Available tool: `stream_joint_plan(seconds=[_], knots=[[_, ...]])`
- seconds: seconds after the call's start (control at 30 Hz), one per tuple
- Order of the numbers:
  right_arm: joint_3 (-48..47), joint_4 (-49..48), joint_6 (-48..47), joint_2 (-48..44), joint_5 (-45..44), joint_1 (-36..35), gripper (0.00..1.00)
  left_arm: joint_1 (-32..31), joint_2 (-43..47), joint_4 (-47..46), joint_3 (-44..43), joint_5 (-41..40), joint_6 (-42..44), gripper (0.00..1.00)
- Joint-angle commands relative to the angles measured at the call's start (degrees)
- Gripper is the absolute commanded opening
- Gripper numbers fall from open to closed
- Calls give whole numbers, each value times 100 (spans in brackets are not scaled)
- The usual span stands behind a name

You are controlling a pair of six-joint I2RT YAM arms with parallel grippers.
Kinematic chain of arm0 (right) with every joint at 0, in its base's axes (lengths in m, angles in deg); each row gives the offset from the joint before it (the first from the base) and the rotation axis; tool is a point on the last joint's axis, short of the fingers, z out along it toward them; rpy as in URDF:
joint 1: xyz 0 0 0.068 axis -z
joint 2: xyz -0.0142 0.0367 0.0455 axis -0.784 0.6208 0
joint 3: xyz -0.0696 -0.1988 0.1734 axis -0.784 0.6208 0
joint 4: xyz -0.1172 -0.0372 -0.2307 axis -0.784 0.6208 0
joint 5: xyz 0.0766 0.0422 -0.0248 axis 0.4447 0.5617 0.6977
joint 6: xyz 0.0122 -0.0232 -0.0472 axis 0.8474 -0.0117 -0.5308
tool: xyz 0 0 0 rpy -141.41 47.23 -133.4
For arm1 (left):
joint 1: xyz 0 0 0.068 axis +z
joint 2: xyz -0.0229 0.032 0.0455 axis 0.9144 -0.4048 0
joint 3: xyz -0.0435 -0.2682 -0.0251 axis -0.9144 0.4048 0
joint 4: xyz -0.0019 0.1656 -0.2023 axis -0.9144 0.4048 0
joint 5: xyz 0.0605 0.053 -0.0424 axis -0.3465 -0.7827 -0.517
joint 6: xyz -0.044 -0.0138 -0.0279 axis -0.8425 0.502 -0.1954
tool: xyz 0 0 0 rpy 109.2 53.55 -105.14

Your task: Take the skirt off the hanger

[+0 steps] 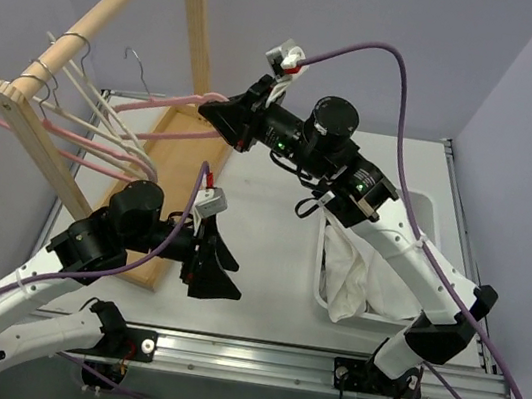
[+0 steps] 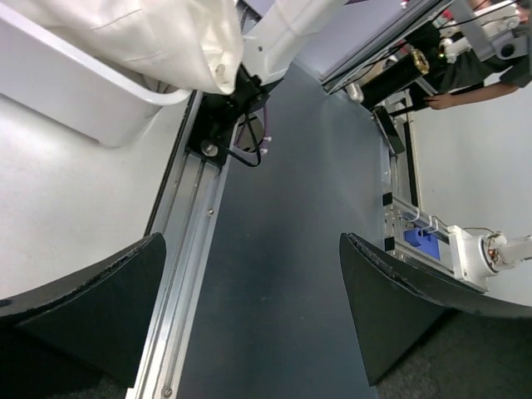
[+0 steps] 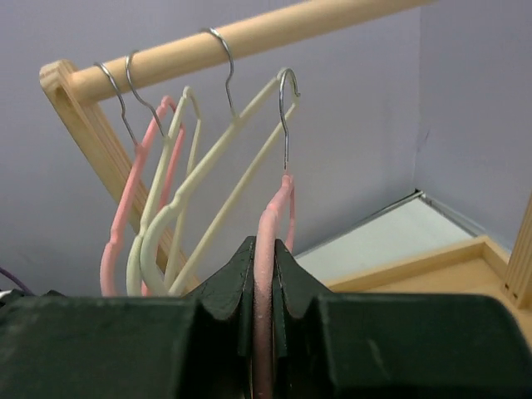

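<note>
My right gripper (image 1: 219,111) is shut on the pink hanger (image 1: 165,101) and holds it in the air beside the wooden rail. In the right wrist view the jaws (image 3: 264,249) pinch the pink hanger's (image 3: 278,206) arm, and its silver hook (image 3: 285,108) hangs free just below the rail. No skirt hangs on this hanger, and the white skirt lies in the bin at right. My left gripper (image 1: 218,268) is open and empty above the table's near side. In the left wrist view (image 2: 252,241) only the floor and the table's edge rail lie between its jaws.
The wooden rail (image 1: 103,17) carries several cream and pink hangers (image 1: 90,126); its wooden base (image 1: 169,139) lies on the table at left. A white bin (image 1: 424,209) at right holds the white skirt (image 1: 350,274), which also shows in the left wrist view (image 2: 141,33).
</note>
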Motion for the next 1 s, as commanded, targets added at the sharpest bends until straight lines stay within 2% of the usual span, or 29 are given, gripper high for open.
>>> stream_joint_plan(seconds=[0.0, 0.2, 0.33, 0.63, 0.83, 0.97], knots=[[-755, -837, -461, 15, -563, -39, 0, -44, 228, -470, 146, 209, -257, 94], [-1354, -1003, -479, 341, -466, -127, 0, -44, 263, -628, 401, 253, -414, 94], [-1705, -996, -461, 709, -291, -136, 0, -44, 325, -1103, 603, 367, -661, 94], [-2698, -969, -277, 1685, -80, -119, 0, -44, 527, -1051, 779, 323, -706, 94], [-2726, -908, -83, 1888, 61, -75, 0, -44, 615, -998, 849, 297, -714, 94], [-1964, -1170, 4, 1564, -53, -118, 0, -44, 703, -998, 911, 253, -741, 94]])
